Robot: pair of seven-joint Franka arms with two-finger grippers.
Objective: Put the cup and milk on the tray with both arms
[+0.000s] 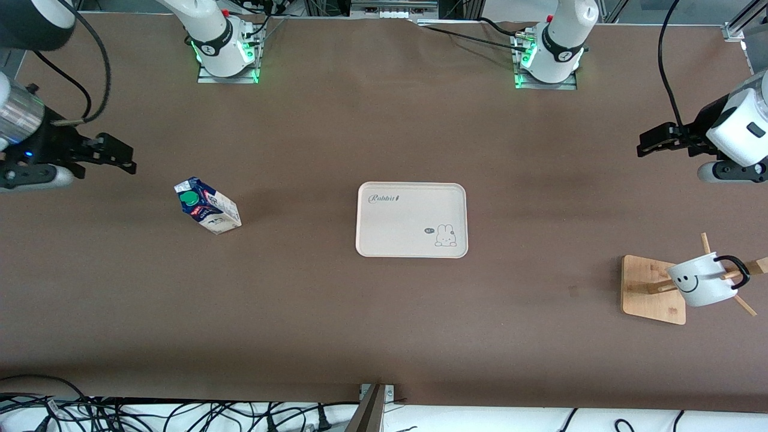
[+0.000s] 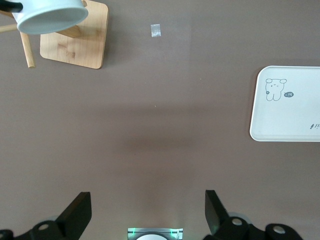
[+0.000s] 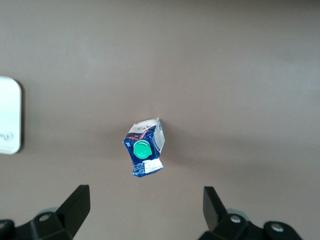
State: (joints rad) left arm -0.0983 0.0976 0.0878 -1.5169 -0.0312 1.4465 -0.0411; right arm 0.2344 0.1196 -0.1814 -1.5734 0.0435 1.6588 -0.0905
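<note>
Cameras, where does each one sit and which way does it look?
Front view: high across the table, facing both arms' bases; sees left end effector, right end effector, tray.
Left wrist view: on the left arm, looking down; open fingers, cup on the wooden rack.
Right wrist view: on the right arm, looking down; open fingers, milk.
All views show the tray.

The cream tray (image 1: 411,219) lies flat mid-surface, "Rabbit" lettering in one corner, a little rabbit drawing in another, nothing on it. Toward the right arm's end stands the milk (image 1: 207,206), a small dark blue and white gable-top carton, upright, green cap on top. Toward the left arm's end, the white smiley cup (image 1: 703,279) hangs tilted on a wooden rack, black handle looped over a peg.
</note>
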